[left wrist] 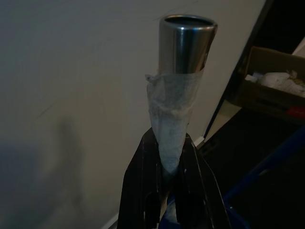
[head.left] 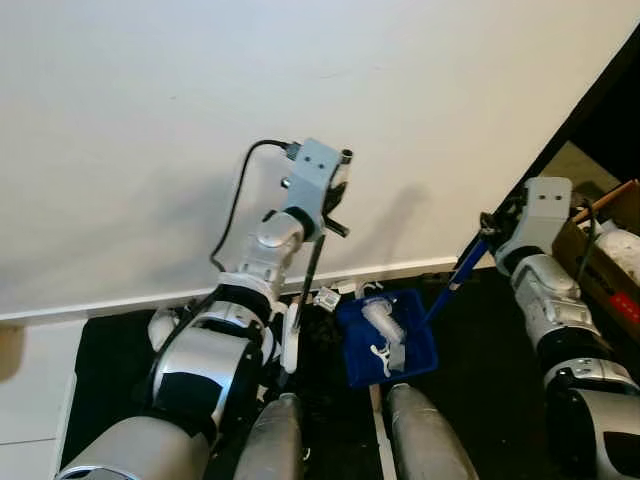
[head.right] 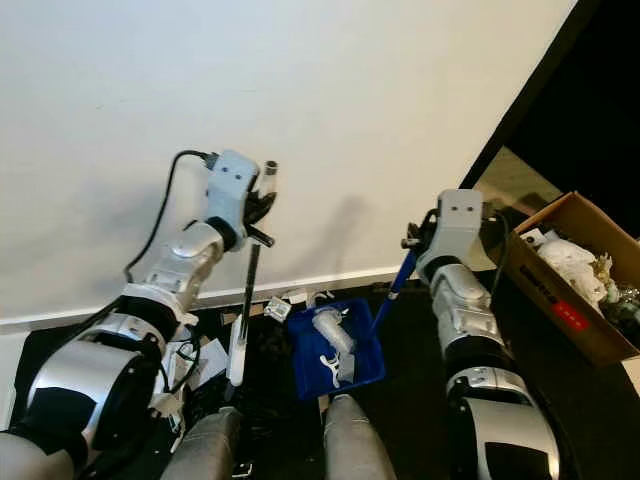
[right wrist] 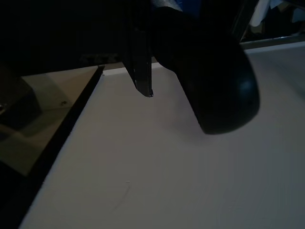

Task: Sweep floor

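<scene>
Flanking blue dustpan (head.right: 335, 350): cardboard box (head.right: 575, 275), white wall (head.right: 300, 100).

left gripper (head.left: 338, 192) grips broom handle (head.left: 312, 268) | right gripper (head.left: 492, 226) holds blue dustpan (head.left: 388, 336)

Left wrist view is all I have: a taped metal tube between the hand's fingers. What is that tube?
Observer: It is the top of a broom pole. The left hand grips it near the top, and it slants down toward the dark floor.
Operator: Where's the dustpan?
Observer: The blue dustpan sits low, just right of the pole's lower end, with white litter in it.
Operator: Is anything holding it?
Observer: The right hand grips its long blue handle.
</scene>
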You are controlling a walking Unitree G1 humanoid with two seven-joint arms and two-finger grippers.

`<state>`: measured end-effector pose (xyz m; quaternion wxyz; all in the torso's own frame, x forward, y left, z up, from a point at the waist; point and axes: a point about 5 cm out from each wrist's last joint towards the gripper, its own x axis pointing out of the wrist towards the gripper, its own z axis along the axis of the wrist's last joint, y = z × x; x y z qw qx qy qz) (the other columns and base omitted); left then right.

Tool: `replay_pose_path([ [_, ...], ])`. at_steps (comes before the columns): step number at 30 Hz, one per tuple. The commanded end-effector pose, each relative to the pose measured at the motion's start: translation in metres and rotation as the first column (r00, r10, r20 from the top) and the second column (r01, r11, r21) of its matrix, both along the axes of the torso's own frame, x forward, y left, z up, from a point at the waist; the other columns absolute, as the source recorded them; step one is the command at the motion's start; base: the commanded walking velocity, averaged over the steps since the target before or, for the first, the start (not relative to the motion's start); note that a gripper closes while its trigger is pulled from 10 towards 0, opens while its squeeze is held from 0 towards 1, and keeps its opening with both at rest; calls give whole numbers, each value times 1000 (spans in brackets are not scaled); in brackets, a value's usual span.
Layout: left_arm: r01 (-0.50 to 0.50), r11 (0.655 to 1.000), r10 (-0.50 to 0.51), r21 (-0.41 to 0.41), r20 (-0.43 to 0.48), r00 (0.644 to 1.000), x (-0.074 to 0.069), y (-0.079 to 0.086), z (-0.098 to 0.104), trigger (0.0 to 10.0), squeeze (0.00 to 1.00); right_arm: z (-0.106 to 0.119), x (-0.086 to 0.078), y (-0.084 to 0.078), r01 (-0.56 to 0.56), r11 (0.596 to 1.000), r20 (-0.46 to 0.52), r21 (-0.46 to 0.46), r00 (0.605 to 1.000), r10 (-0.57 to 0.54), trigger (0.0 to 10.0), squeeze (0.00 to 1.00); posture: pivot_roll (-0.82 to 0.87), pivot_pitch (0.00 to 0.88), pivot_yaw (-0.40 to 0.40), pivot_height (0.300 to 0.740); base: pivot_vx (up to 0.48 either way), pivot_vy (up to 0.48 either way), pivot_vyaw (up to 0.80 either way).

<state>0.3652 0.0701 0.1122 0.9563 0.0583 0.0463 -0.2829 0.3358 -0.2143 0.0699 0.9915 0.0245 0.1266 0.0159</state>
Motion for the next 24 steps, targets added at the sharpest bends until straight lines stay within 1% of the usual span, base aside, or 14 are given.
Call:
replay_pose_path([
  [1,34,996,-33,-80,18,999,-1,-17,7,10000,0,-13,-4,16,-47,998,-52,40,997,49,10000,0,0,168,31,740,0,0,0],
  [4,46,990,-44,-133,18,999,-2,-32,12,10000,0,-14,-4,26,-76,996,-56,40,995,78,10000,0,-1,168,28,740,0,0,0],
  [5,46,990,-44,-133,18,999,-2,-32,12,10000,0,-14,-4,26,-76,996,-56,40,995,78,10000,0,-1,168,28,740,0,0,0],
  [7,64,986,-62,-156,20,998,-3,-42,16,10000,0,-14,-3,29,-84,996,-54,42,995,86,10000,0,-2,165,28,740,0,0,0],
  [8,64,986,-62,-156,20,998,-3,-42,16,10000,0,-14,-3,29,-84,996,-54,42,995,86,10000,0,-2,165,28,740,0,0,0],
  [11,120,977,-116,-175,37,993,-5,-59,24,10000,0,-13,-2,32,-87,995,-49,46,995,89,10000,0,-4,159,30,740,0,0,0],
  [15,171,966,-162,-193,62,985,-7,-69,32,10000,0,-12,-1,34,-91,995,-47,48,995,93,10000,0,-4,153,30,740,0,0,0],
  [17,181,963,-170,-199,70,983,-7,-70,34,10000,0,-12,-1,34,-93,995,-46,48,994,95,10000,0,-4,153,30,740,0,0,0],
  [21,206,934,-176,-293,125,977,-2,-75,59,10000,0,-12,-1,35,-90,994,-44,62,995,93,10000,0,3,143,27,740,0,0,0],
  [24,247,910,-200,-332,169,965,-1,-81,76,10000,0,-13,-1,36,-92,994,-44,62,994,95,10000,0,4,139,28,740,0,0,0],
])
